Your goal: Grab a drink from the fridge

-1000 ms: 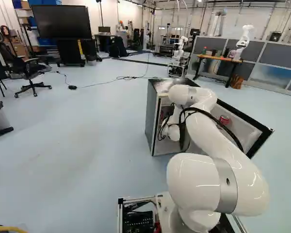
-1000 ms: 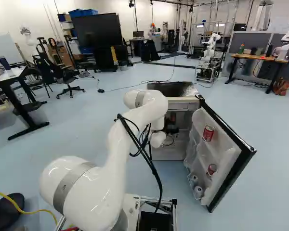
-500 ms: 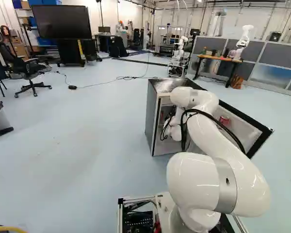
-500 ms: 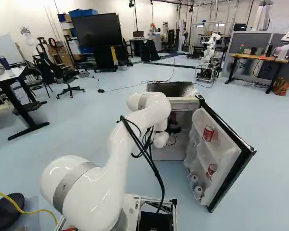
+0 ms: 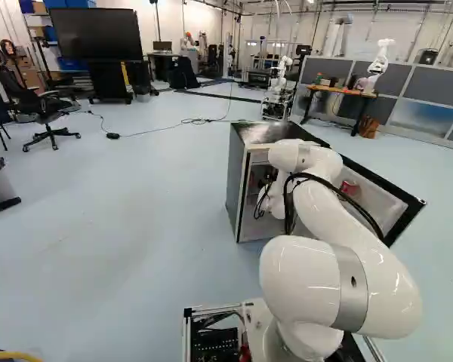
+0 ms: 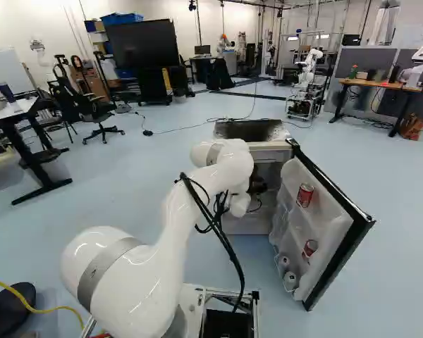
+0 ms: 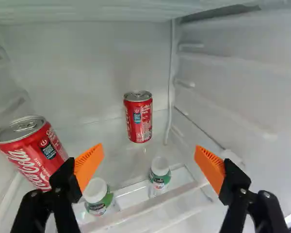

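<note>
Tool [image 6: 257,185] spread wide, holding nothing; far can [image 7: 138,118] stands apart ahead, nearer can [image 7: 31,153] beside one finger's edge

Fridge shelf [image 7: 117,158] with cans [image 7: 138,119], bottles [image 7: 160,175]

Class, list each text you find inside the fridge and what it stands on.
"Coca-Cola": nearer red metal can; other print too small.
Farther red metal can: too blurred.
Two white-capped containers with green labels: too small.
Two red metal cans on the open door: too small.

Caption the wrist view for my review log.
Open gripper inside the fridge, with two red cans and two white-capped bottles in view.
</note>
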Available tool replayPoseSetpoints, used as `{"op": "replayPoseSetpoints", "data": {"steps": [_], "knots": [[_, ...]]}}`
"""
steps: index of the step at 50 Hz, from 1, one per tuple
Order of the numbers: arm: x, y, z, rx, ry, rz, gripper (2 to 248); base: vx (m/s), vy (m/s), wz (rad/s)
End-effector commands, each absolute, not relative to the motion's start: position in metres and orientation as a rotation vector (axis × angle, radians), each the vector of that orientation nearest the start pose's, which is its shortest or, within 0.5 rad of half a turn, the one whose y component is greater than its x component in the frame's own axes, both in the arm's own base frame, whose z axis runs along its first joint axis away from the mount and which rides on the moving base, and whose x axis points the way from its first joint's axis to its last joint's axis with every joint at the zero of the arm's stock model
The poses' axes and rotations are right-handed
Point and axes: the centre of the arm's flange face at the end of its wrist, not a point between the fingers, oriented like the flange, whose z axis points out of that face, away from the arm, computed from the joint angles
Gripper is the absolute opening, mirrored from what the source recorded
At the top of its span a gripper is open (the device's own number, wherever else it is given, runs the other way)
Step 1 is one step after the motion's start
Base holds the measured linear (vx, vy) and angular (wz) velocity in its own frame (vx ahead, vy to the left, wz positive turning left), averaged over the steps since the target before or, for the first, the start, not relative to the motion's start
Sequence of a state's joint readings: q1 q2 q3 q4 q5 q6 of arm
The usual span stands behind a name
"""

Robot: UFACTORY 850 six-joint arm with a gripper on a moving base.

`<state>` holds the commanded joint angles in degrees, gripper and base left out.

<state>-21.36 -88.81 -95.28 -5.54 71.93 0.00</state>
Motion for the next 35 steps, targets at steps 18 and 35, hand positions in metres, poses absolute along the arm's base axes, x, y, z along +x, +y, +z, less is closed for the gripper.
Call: {"op": "replayPoseSetpoints", "data": {"steps": [18,35], "knots": [[0.644,-0.252,-0.061,-2.528,0.317,-2.140,247,0.000,0.000,0.000],[0.657,-0.259,-0.069,-2.504,0.311,-2.181,247,0.000,0.000,0.000]]}}
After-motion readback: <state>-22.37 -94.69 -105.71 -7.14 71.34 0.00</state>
